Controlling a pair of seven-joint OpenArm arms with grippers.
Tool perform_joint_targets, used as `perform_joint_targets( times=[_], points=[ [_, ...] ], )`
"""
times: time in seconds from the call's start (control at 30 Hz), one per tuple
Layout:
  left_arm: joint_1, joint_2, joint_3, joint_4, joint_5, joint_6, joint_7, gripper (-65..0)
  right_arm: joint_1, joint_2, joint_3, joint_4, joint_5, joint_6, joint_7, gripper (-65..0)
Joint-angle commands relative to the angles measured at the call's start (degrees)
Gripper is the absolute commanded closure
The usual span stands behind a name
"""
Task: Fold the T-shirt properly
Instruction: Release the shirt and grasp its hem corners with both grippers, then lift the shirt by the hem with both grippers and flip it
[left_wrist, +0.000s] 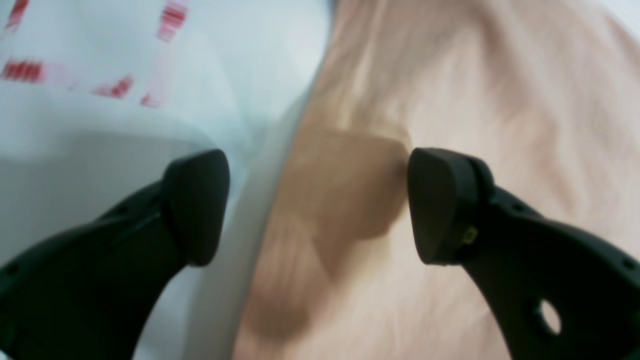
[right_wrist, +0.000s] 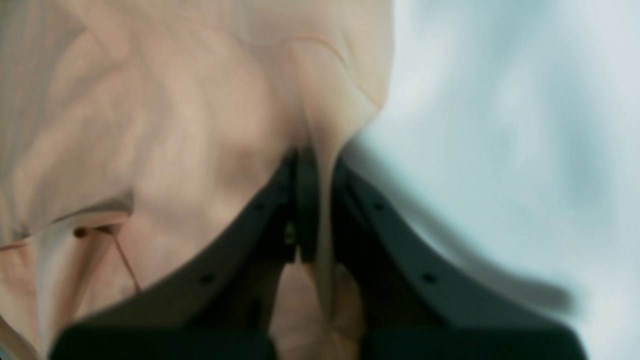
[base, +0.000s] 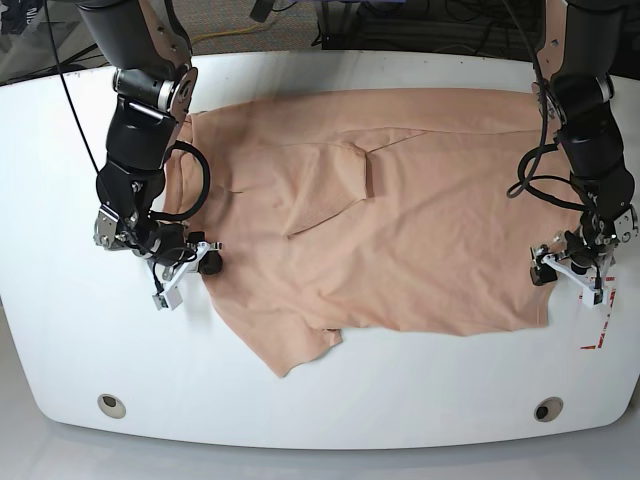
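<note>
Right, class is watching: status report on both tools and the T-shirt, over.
Right tool shut on T-shirt edge. Left tool open, straddling the opposite edge. Shirt spread on table, wrinkled. Nothing in the way.

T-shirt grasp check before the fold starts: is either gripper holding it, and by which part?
The right gripper is shut on the T-shirt, pinching a fold at its side edge. The left gripper is open, holding nothing.

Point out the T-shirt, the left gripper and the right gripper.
T-shirt (base: 420, 230): base view, flat middle of the cloth.
Left gripper (left_wrist: 318, 205): left wrist view, gap between open fingertips.
Right gripper (right_wrist: 320, 172): right wrist view, tips pinching cloth.
</note>
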Motion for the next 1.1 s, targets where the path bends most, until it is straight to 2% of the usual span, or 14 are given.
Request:
perform_joint_targets(
  times=[0.0, 0.3, 0.4, 0.5, 0.6, 0.63, 0.8, 0.97, 1.07],
  points=[
    [-1.84, -1.00, 1.81, -1.25, -0.69, -0.05, -2.46, -52.4, 1.48, 0.55, -0.01, 0.58, 0.43, 0.08, -0.37, 0.0],
    [-3.51, 1.37, 3.56, -7.14, -0.51, 0.04, -4.13, -50.6, 1.48, -0.24, -0.01, 0.76, 0.16, 0.08, -0.37, 0.0],
    [-3.51, 3.13, 4.09, -8.11, -0.16, 0.13, -5.19, -40.3, 1.39, -0.33, -0.01, 0.85, 0.07, 0.08, -0.37, 0.0],
    [-3.43, 3.57, 6.73, -7.76, 0.10, 0.22, -5.71, -24.0, 1.39, -0.51, -0.01, 0.85, -0.01, 0.08, -0.37, 0.0],
    [-3.43, 3.48, 7.61, -7.67, 0.10, 0.22, -5.71, -1.9, 1.39, -0.51, -0.01, 0.85, -0.10, 0.08, -0.37, 0.0],
    [-3.43, 3.39, 7.78, -7.67, 0.10, 0.22, -5.63, 0.0, 1.48, -0.51, -0.01, 0.85, -0.10, 0.08, -0.37, 0.0],
    [-3.16, 3.39, 7.78, -5.03, 0.02, -0.05, -4.92, 0.0, 1.65, -0.51, -0.10, 1.37, 0.16, 0.08, -0.89, 0.0],
    [0.62, 2.16, 7.52, 10.26, -0.16, -0.14, 2.29, 0.0, 1.13, -0.33, -0.10, 10.96, -0.01, 0.08, -5.64, 0.0],
    [3.17, 2.08, 7.70, 17.21, 0.10, 0.22, 2.55, 0.0, 1.57, -0.16, -0.10, 14.12, -0.10, 0.08, -6.87, 0.0]
  ],
)
